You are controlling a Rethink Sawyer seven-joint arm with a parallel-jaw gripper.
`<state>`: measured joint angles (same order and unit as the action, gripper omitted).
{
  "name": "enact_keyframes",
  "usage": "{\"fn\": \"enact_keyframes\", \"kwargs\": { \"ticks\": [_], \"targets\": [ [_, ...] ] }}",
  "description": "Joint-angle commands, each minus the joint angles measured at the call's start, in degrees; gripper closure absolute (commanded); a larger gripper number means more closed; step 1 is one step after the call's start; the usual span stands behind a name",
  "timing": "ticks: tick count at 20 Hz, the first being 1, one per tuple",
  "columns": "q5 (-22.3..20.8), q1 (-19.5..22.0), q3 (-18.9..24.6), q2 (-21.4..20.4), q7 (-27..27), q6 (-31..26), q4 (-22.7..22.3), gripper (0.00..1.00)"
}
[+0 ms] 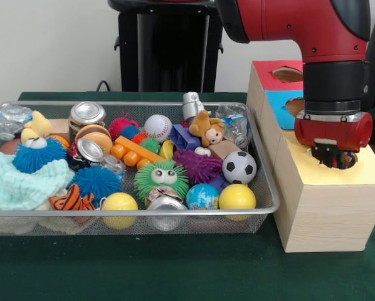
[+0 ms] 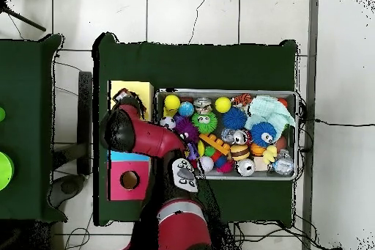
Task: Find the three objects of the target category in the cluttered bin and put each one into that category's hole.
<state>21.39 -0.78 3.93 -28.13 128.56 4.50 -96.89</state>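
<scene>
We see the bin (image 1: 266, 188) as a wide, shallow tray of silver wire mesh with a bright metal rim, resting on the dark green table cover (image 1: 175, 269). It is crowded with toys: a soccer ball (image 1: 239, 167), a baseball (image 1: 157, 126), two yellow balls (image 1: 237, 197), a small globe ball (image 1: 202, 196), a green fuzzy creature with big eyes (image 1: 162, 179), blue spiky balls (image 1: 31, 157), a purple spiky ball (image 1: 197, 166), silver cans (image 1: 87, 114), a brown teddy bear (image 1: 207, 128) and a pale knitted cloth (image 1: 15, 182). No brand, label or lettering on any of these can be read. In the front view the bin's long axis runs left to right across the picture, its long side facing the camera. Just beside its right end stands a row of wooden boxes (image 1: 319, 213), with yellow, blue and red tops, each with a hole. The red and black arm (image 1: 300, 25) reaches down over the yellow-topped box, and the gripper (image 1: 335, 158) sits right at its hole; we cannot tell whether it is open or closed.
</scene>
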Motion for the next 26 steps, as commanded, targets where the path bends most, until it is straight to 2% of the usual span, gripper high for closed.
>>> {"fn": "enact_keyframes", "kwargs": {
  "ticks": [1, 6, 12, 21, 26],
  "targets": [
    [1.87, -9.96, -15.94, 5.58, 10.32, -39.18, 14.51, 0.00],
    [-0.32, -9.59, -15.62, 5.11, 10.81, -40.39, 14.80, 0.00],
    [-0.63, -8.44, -14.34, 4.92, 10.16, -40.71, 14.46, 0.00],
    [-1.60, -10.15, -16.93, 4.25, 10.48, -41.10, 15.33, 0.00],
    [-1.18, -9.86, -16.83, 3.91, 10.03, -41.12, 15.29, 0.00]
  ]
}}
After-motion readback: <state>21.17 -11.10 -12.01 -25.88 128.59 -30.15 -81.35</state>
